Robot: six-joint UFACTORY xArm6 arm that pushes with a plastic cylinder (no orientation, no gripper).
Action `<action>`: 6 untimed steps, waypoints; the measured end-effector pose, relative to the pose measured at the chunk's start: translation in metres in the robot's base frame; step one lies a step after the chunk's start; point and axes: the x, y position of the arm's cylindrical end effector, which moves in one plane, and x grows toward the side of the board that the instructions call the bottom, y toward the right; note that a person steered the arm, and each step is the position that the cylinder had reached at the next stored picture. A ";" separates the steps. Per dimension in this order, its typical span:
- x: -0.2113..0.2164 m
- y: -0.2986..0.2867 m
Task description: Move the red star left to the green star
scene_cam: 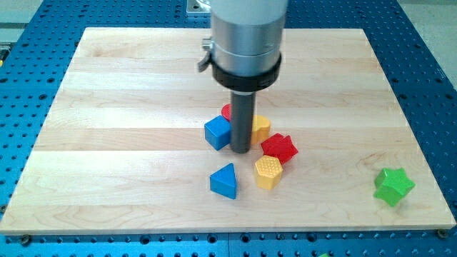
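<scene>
The red star (279, 148) lies right of the board's middle, touching a yellow hexagon block (268, 172) below it. The green star (393, 186) sits near the board's bottom right corner, far to the red star's right. My tip (240, 150) stands in the middle of the block cluster, just left of the red star, with the blue cube (218, 132) on its left and a yellow block (260, 127) on its right. A red cylinder (226, 111) is mostly hidden behind the rod.
A blue triangular block (224, 180) lies below my tip, apart from the others. The wooden board (107, 107) rests on a blue perforated table (21, 86). The arm's wide silver body (246, 36) hangs over the board's top centre.
</scene>
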 end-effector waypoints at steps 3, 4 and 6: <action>-0.013 0.077; -0.001 0.039; 0.070 0.080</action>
